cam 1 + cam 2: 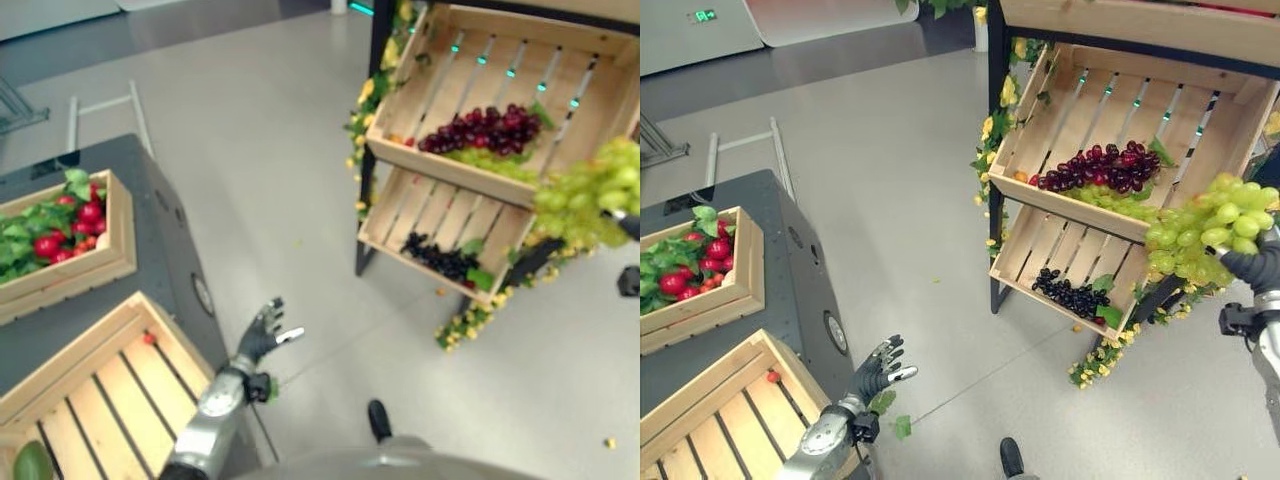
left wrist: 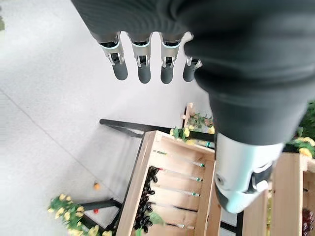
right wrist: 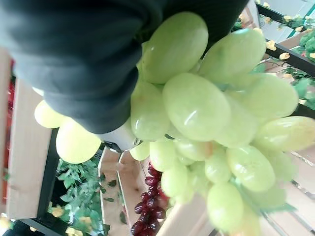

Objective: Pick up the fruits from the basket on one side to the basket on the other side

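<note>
Fingers of my right hand (image 1: 1252,265) wrapped round the green grape bunch (image 1: 1205,235), held in the air just off the shelf crates (image 1: 1110,100); left hand (image 1: 880,368) spread, idle. I reckon carry step: next I lower it into the rack crate with the red grapes

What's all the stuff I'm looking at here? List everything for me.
Green grape bunch: one, pale green, held up by the right hand beside the rack.
Red grapes: one pile, dark red, middle rack crate.
Green grapes: some, at that crate's front edge.
Black grapes: one pile, lower rack crate.
Rack crates: at least three, light wood, tilted on a black stand.
Table crates: two, light wood, dark table; the farther holds red fruit and leaves.
Yellow flowers: garlands around the rack.
Left hand: open, over the floor.
Right hand: dark, gripping the bunch.
</note>
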Controlling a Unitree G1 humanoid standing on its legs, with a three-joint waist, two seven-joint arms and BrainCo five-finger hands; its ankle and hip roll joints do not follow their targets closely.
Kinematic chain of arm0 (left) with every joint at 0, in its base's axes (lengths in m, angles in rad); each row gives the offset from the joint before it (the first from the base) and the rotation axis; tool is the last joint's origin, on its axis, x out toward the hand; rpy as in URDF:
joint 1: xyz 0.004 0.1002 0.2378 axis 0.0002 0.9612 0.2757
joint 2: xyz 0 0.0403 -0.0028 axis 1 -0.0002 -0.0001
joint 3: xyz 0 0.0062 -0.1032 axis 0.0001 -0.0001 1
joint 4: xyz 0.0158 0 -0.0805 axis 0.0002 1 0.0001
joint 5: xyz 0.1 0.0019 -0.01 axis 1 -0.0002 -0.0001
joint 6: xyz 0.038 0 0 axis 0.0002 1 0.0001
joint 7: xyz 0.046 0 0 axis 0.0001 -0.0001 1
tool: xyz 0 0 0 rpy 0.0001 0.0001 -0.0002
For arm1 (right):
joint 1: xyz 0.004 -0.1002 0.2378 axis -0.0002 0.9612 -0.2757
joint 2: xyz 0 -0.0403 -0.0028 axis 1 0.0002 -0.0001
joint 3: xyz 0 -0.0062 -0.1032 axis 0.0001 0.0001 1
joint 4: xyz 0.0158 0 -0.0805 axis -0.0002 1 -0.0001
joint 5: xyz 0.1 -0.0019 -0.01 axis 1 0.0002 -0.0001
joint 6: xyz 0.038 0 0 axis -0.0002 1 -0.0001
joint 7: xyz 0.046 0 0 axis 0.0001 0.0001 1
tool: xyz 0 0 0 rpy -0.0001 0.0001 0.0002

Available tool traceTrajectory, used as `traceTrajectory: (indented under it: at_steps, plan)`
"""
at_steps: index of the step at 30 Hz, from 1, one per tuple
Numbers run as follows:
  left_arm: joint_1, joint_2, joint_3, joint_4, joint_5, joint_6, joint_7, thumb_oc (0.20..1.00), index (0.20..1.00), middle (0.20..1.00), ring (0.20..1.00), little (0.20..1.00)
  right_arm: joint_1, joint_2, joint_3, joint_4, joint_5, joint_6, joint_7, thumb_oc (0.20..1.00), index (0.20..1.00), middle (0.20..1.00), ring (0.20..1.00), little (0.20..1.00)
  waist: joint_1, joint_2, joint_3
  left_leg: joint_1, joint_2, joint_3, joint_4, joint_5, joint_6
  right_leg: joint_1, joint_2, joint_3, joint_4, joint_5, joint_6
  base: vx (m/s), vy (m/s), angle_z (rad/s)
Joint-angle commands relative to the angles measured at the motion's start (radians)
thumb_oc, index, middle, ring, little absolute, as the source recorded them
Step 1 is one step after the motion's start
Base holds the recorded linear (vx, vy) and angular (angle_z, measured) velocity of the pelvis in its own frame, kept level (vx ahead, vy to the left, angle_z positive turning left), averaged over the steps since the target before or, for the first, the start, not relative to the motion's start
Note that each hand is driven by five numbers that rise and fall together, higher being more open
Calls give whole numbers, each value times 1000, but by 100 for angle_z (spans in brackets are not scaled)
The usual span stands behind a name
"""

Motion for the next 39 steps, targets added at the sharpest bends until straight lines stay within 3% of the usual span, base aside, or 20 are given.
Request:
traceTrajectory:
  at_steps: [1, 13, 21, 31, 39]
  plan:
    - [-64, 48, -30, -6, -5, -36, -4, 1000, 1000, 1000, 1000, 1000, -199, -86, 14, 66, 45, -44, -30, 200, 200, 200, 200, 200, 34, -51, 6, -24, -32, -61, 15, -42, 0, 68, 30, -48, 11, -146, 62, 0, 0, 0]
    - [-84, 76, -99, -34, -49, -35, -4, 1000, 1000, 1000, 1000, 1000, -573, -208, 307, 301, 54, -12, -56, 200, 200, 200, 200, 200, 67, -55, 28, -48, -34, -90, 16, -25, -14, 59, 26, -85, 11, -156, 52, 15, -16, 6]
    - [-85, 102, -125, -49, -80, -32, -3, 1000, 1000, 1000, 1000, 1000, -955, -288, 604, 520, 34, 24, -58, 200, 200, 200, 200, 200, 85, -55, 41, -69, -34, -106, 12, -5, -28, 48, 20, -112, 11, -158, 46, 3, -15, 9]
    - [-96, 107, -152, -48, -108, -27, 4, 1000, 1000, 1000, 1000, 1000, -1488, -242, 985, 840, 27, 60, -68, 200, 200, 200, 200, 200, 91, -48, 41, -91, -36, -121, 8, 15, -38, 33, 16, -130, 11, -162, 43, -7, -7, 10]
    - [-97, 109, -167, -44, -118, -22, 12, 1000, 1000, 1000, 1000, 1000, -1726, -170, 1142, 1074, -21, 90, -69, 200, 200, 200, 200, 200, 97, -42, 46, -105, -37, -134, 6, 24, -42, 22, 14, -139, 11, -160, 42, -25, 0, 3]
